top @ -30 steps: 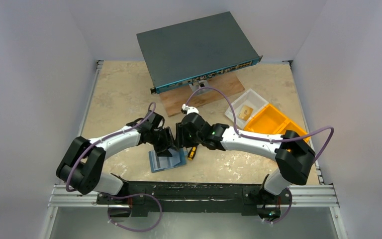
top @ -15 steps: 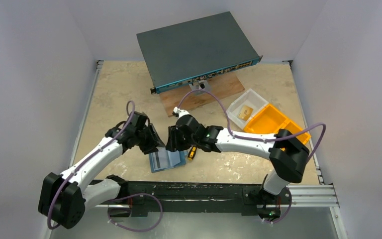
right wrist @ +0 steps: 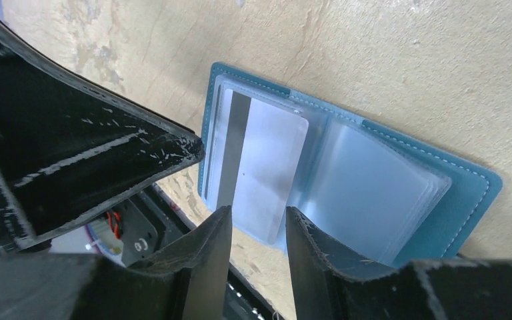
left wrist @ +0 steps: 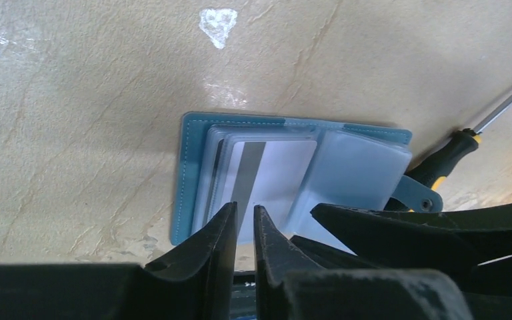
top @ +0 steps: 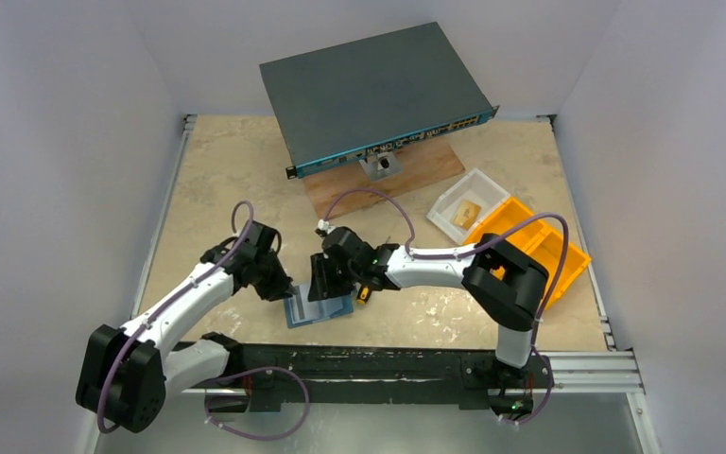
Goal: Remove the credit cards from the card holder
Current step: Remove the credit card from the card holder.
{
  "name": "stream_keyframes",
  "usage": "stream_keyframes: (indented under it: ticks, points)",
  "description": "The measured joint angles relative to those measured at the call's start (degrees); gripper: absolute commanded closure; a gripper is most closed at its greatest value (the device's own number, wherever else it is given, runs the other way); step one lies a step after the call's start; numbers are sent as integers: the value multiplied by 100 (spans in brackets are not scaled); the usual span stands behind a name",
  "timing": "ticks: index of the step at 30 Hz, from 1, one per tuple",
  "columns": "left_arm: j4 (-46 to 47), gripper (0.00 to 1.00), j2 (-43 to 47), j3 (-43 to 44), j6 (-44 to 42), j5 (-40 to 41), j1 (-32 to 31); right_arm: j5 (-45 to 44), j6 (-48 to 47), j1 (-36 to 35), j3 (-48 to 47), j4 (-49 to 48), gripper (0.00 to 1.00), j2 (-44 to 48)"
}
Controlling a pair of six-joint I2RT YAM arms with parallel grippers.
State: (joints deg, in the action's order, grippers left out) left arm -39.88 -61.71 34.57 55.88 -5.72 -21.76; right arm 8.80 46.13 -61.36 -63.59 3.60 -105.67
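Note:
The teal-blue card holder lies open and flat on the table near the front edge. In the left wrist view its paler sleeves show. A pale card with a grey stripe sticks out of the left half; it also shows in the right wrist view. My left gripper hangs over the holder's left part, its jaws nearly shut with a thin slit and nothing in it. My right gripper is a little open, its fingertips either side of the card's near end, not closed on it.
A black-and-yellow screwdriver lies just right of the holder, under my right wrist. A large dark network switch rests on a wooden board at the back. A white bin and an orange bin stand at the right.
My left arm swung out to the left, then its gripper came to the holder's left edge. My right gripper moved left and lower over the holder.

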Motion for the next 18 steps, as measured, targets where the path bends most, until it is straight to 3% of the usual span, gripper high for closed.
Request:
stream_keyframes:
  ticks: [10,18]
  points:
    - [221,100,-479,-74,-107,2,0,658,299,433,527,-1005,64,-138]
    - [304,100,-627,-125,-146,31,0,1167,496,544,621,-1626,64,-498]
